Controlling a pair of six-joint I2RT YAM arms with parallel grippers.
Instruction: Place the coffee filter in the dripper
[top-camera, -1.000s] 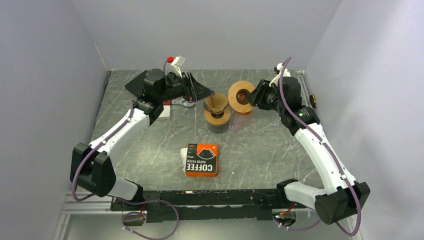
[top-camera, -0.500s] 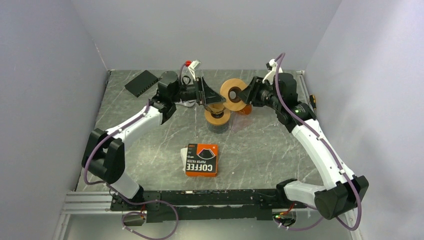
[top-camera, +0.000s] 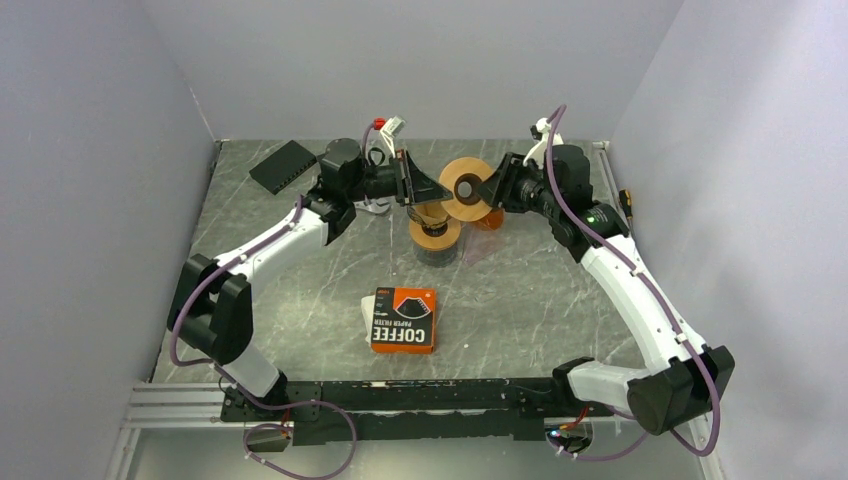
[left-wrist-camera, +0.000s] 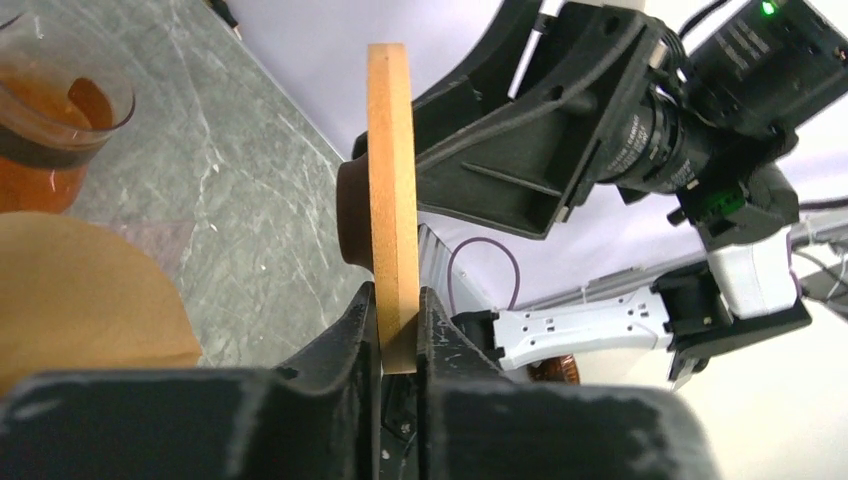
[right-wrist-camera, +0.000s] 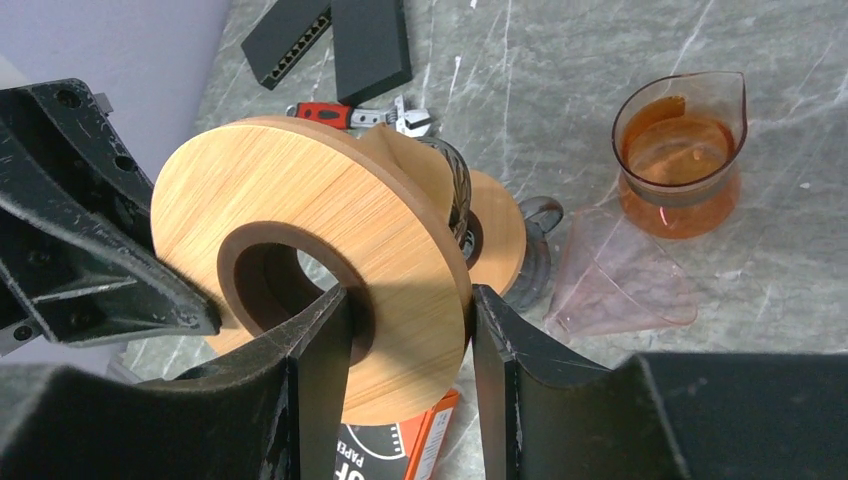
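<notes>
A flat wooden ring hangs on edge in the air above the table, between my two grippers. My right gripper is shut on the wooden ring, one finger through its hole and the other on its outer rim. My left gripper is shut on the opposite rim of the ring. Just below, a brown paper coffee filter stands cone-down in a wooden-collared dripper on a dark base. That filter shows at the lower left of the left wrist view.
An orange "coffee paper filter" box lies near the front. A glass carafe of amber liquid and a clear, flat plastic sheet lie right of the dripper. Black flat blocks and a red-handled wrench lie at the back left.
My left arm moved slightly right to the ring, and its jaws closed on the rim. The right gripper carried the ring slightly left.
</notes>
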